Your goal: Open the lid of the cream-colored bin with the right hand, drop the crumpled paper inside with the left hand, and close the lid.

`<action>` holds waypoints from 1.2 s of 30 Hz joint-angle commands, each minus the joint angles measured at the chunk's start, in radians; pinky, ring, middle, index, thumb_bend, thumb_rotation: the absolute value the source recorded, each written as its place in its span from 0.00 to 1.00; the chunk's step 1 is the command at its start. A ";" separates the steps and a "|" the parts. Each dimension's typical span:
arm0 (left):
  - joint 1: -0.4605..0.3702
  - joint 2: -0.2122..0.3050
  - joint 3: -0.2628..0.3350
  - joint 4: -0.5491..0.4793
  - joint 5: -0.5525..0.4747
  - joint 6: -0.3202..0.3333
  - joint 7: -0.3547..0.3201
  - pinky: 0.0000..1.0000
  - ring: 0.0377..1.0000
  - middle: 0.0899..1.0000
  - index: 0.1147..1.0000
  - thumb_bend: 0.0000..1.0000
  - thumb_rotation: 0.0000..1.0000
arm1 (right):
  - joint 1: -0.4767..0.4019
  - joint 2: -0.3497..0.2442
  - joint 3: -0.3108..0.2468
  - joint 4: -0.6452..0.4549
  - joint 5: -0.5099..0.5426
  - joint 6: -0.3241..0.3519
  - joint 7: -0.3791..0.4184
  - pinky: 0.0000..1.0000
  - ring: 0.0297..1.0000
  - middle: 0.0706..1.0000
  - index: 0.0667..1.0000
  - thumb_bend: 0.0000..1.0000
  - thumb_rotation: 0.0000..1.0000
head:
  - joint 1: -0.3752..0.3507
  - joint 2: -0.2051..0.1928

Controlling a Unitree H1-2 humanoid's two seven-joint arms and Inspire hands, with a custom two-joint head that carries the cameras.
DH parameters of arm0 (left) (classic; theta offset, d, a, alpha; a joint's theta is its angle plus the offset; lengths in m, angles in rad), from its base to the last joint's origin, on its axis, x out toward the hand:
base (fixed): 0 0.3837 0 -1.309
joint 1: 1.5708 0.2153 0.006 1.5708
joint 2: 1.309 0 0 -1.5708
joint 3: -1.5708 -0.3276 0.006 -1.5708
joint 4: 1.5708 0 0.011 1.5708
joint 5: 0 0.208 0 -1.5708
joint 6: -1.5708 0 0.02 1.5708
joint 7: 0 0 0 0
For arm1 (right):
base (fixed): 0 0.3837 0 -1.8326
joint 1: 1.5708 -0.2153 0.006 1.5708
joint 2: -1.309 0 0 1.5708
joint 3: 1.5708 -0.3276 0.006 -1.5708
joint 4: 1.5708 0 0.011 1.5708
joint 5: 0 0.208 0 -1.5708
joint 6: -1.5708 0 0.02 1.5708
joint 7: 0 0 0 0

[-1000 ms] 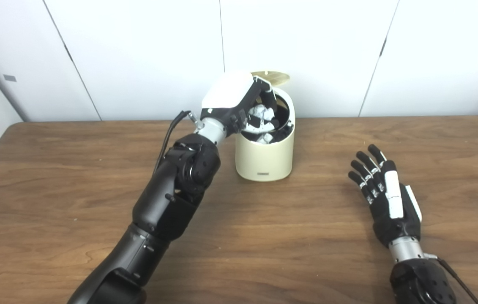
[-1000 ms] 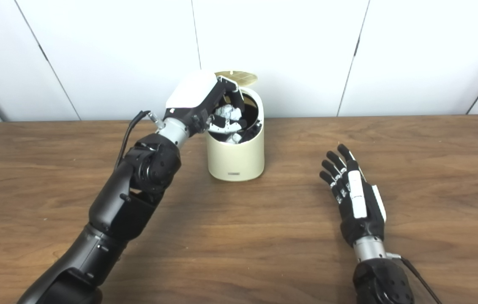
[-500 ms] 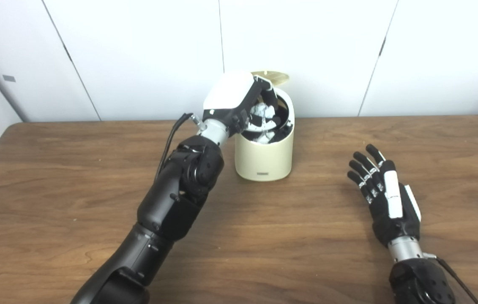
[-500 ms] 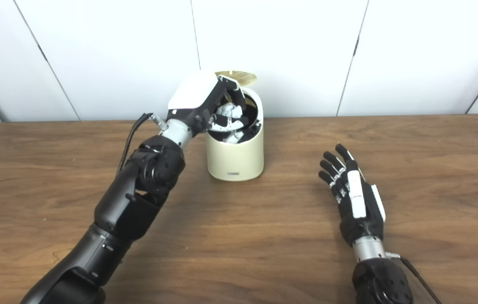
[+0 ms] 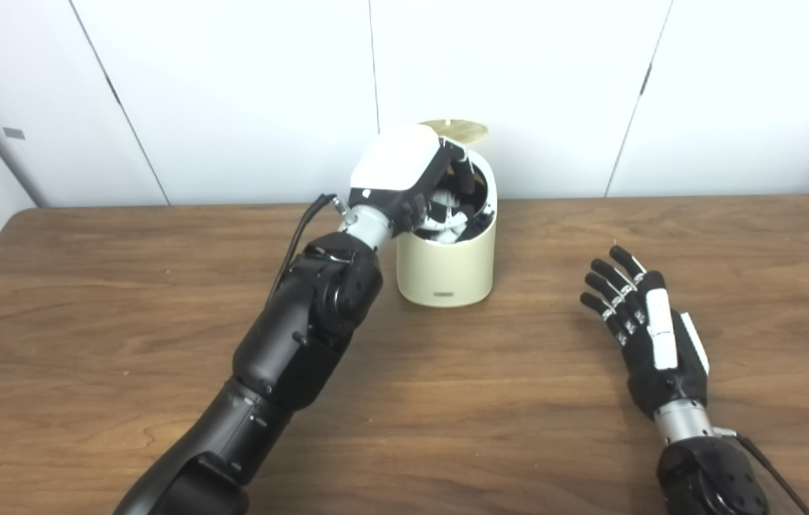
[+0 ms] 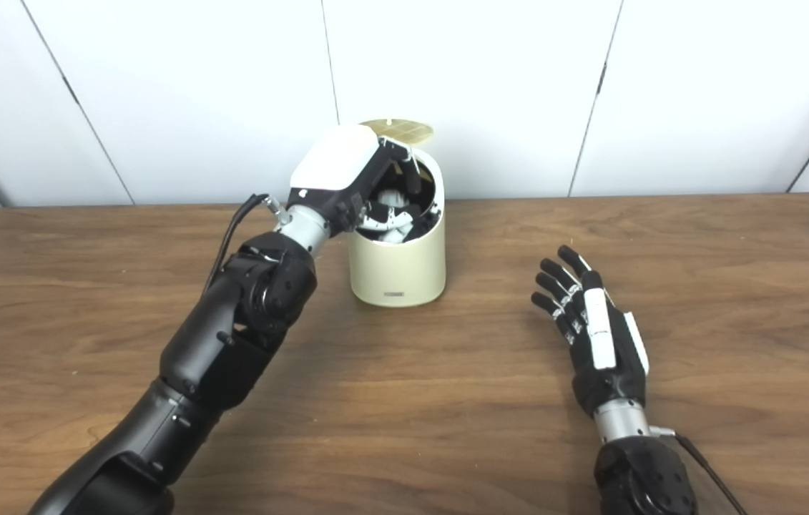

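Paper [image 6: 391, 198] under left hand [image 6: 347, 172], inside bin [image 6: 397, 265]

One cream bin [image 5: 447, 268] on the bench [image 5: 89, 322], with one round gold lid [image 5: 458, 129] up behind its rim. One crumpled paper [image 6: 391, 197] visible down in the bin opening, partly hidden. Two robot hands: left robot hand [image 5: 411, 175] at the bin mouth, right robot hand [image 5: 651, 336] flat over the bench, fingers spread; two black arms.
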 commanded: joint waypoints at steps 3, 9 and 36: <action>-0.051 0.011 0.004 -0.032 0.021 0.021 -0.007 0.59 0.68 0.69 0.58 0.89 0.00 | -0.023 -0.006 0.009 -0.025 -0.009 -0.016 0.002 0.79 0.83 0.81 0.84 0.58 0.85 | -0.002 0.000; -0.052 0.016 0.002 -0.035 0.027 0.025 -0.016 0.63 0.72 0.72 0.63 0.96 0.00 | -0.025 -0.006 0.010 -0.024 -0.008 -0.024 0.004 0.78 0.83 0.80 0.83 0.58 0.85 | 0.000 0.002; -0.024 -0.005 0.046 -0.046 -0.059 -0.021 0.077 0.32 0.39 0.48 0.40 0.47 0.00 | -0.030 -0.005 -0.005 0.005 0.001 -0.041 -0.007 0.79 0.86 0.85 0.84 0.52 0.81 | 0.033 0.002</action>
